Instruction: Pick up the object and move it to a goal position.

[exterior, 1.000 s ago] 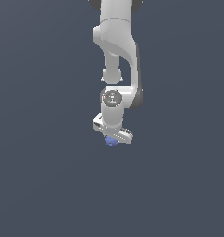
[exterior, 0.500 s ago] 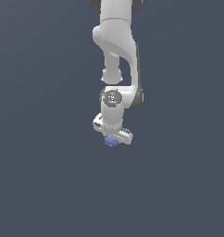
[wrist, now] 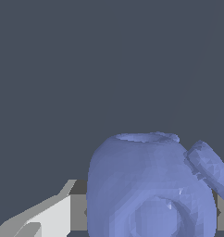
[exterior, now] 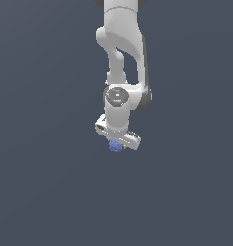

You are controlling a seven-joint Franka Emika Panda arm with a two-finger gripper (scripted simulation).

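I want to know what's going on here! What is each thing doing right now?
Object: blue and lumpy, right under the tool, fills the wrist view close up.
Tool: points down over the object; a finger shows on each side of it; I can't tell if it grips.
Arm: white, reaching down from the top.

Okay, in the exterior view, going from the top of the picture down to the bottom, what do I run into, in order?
Robot arm → wrist joint with the dark round cap → white gripper → periwinkle-blue object tucked under the gripper → bare dark grey background below.
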